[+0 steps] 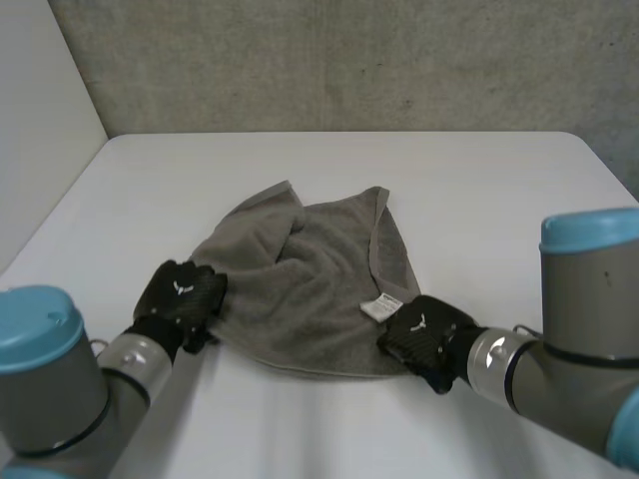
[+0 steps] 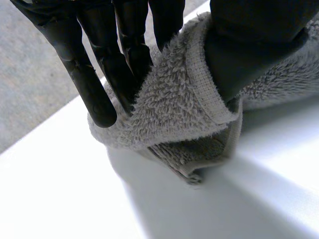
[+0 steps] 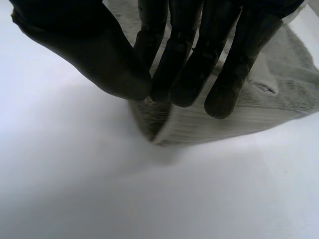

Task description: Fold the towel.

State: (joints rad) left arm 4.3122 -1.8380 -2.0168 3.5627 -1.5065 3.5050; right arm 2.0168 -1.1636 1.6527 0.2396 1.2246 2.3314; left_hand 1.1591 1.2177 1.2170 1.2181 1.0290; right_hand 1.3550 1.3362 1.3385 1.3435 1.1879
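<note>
I have the grey towel lying in a loose, rumpled heap around the middle of the white table, a little toward the near edge. Its far part is bunched and partly turned over itself, and a small white label shows face-up by the near-right corner.

My left hand is at the towel's near-left corner. In the left wrist view its fingers and thumb are clamped on the hemmed edge, with the pile squeezed between them. My right hand is at the near-right corner. In the right wrist view its fingers meet the thumb right at the cloth, which I read as a pinch on that corner.

By my judgement, the fold proper has not begun. Both near corners are secured, but the towel is not spread flat, and no clean edge-to-edge fold is in place. Lifting, straightening and laying it over remain.
</note>
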